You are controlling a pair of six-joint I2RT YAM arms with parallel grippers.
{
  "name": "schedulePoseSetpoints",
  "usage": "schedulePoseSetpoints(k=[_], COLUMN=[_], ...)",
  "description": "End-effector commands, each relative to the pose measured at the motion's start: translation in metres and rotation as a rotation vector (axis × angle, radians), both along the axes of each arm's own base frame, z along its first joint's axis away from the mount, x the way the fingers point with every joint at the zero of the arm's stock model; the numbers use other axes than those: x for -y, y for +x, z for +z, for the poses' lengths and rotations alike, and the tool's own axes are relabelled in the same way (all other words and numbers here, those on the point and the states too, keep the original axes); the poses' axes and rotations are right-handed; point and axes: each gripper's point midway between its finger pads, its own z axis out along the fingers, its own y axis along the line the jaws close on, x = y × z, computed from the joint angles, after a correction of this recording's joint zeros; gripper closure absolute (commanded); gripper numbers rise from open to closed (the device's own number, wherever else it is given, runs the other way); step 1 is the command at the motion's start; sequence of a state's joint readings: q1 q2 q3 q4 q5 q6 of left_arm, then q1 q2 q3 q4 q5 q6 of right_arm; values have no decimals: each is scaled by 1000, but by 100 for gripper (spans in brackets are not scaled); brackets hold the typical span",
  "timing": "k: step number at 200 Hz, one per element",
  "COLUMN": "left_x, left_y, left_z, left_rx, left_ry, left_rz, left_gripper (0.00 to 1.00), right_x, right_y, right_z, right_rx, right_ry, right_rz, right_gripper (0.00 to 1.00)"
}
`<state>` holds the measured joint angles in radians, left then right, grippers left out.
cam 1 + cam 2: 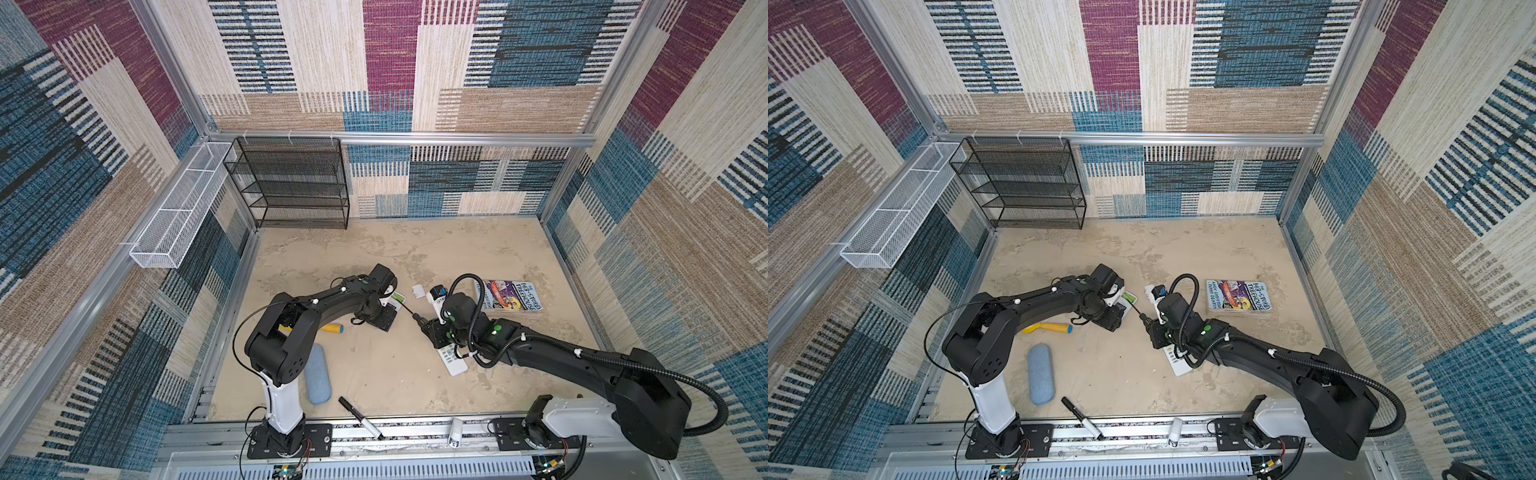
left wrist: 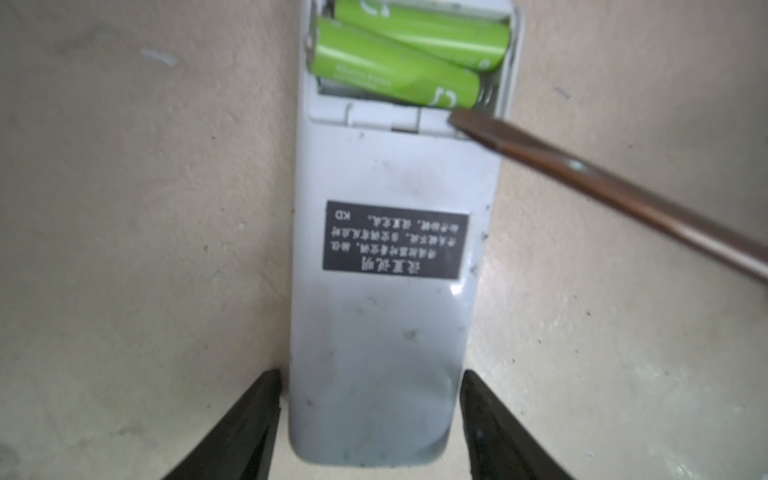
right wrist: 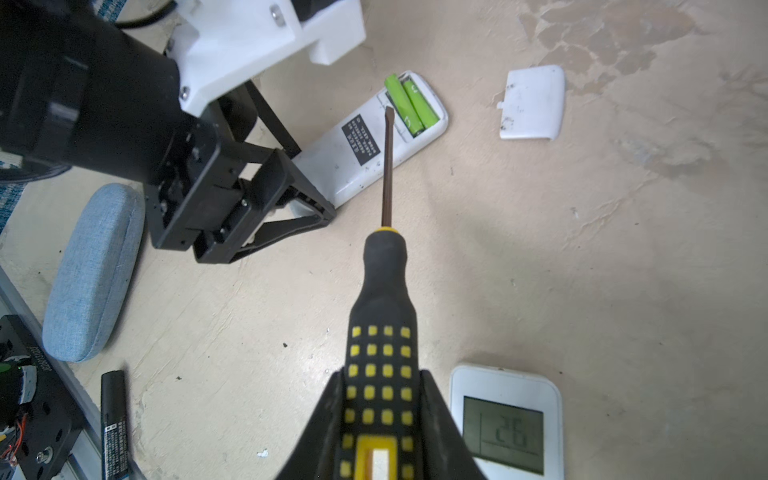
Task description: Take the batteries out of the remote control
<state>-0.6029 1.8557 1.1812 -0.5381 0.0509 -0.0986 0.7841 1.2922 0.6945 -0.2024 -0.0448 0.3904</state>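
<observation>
1. Found both lime batteries point(image 2: 395, 68) in the open bay of the remote control point(image 2: 382, 332), crosswise to its length.
2. Found the left gripper point(image 2: 370, 374) astride the remote's other end; could not tell whether clamped.
3. Found the right gripper point(image 3: 382, 378), the nearer, clamped on the screwdriver point(image 3: 388, 166), tip beside a battery's end.
4. Saw the detached cover point(image 3: 532, 102) beside the remote from the right wrist, not the left.

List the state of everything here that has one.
remote, face down, battery bay open
batteries, two green, in the bay, askew
battery cover, off, on the table
screwdriver, held by right gripper, tip at bay edge
left gripper, astride remote's end, grip unclear
second remote, face up, display showing 26
</observation>
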Motion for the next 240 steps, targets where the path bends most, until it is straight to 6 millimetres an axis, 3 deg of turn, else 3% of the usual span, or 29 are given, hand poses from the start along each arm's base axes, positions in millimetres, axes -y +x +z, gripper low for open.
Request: schedulePoseSetpoints(k=[1, 52, 195, 240], left_x=[0, 3, 9, -2], left_y=[-5, -11, -38, -46], left_z=[-6, -10, -17, -19], left_rx=[-14, -32, -95, -118], left_ry=[1, -19, -20, 37], left_rz=[-28, -62, -123, -97], left_gripper=[33, 43, 46, 47], right_x=[-7, -7, -7, 2], right_y=[6, 6, 11, 6], right_z=[6, 5, -2, -10], right_rx=[26, 11, -26, -70], right_ry=[35, 40, 47, 41], right_rz=[7, 2, -18, -67], right_gripper=[100, 100, 100, 100])
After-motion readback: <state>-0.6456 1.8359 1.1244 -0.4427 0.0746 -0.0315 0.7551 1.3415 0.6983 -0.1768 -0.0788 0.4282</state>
